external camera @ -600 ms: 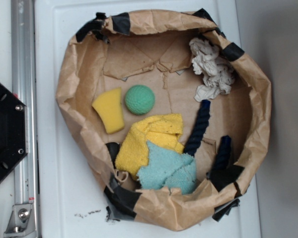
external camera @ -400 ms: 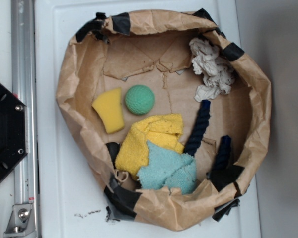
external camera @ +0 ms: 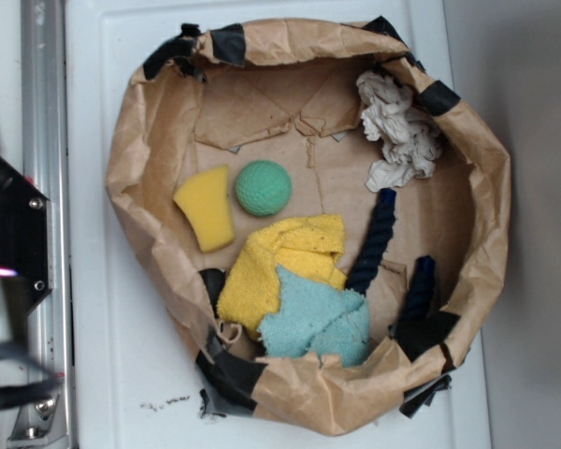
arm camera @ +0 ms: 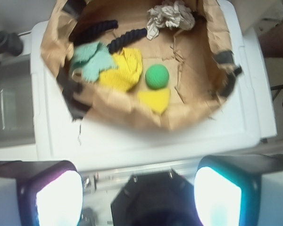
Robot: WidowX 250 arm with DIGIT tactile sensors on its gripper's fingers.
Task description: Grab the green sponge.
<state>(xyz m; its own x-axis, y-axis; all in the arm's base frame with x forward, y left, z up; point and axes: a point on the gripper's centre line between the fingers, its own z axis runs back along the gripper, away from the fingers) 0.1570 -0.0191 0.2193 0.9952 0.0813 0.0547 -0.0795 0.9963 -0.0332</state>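
The green sponge (external camera: 263, 187) is a small round dimpled ball lying on the floor of a rolled-down brown paper bag (external camera: 131, 168), just right of a yellow wedge sponge (external camera: 206, 208). The wrist view shows the green sponge (arm camera: 157, 76) far ahead in the upper middle, above the yellow wedge sponge (arm camera: 154, 99). My gripper (arm camera: 139, 188) is open and empty, its fingers (arm camera: 56, 200) wide apart. It hovers over the black base outside the bag. In the exterior view the gripper (external camera: 0, 318) is only a blur at the left edge.
In the bag lie a yellow cloth (external camera: 280, 267), a pale teal cloth (external camera: 318, 318), a navy rope (external camera: 374, 241) and a crumpled white rag (external camera: 400, 131). The bag's wall stands raised all round. A metal rail (external camera: 42, 94) and black base (external camera: 9, 224) sit left.
A blurred arm and gripper have come into the exterior view at the left edge, over the black base. Nothing in the bag has moved.
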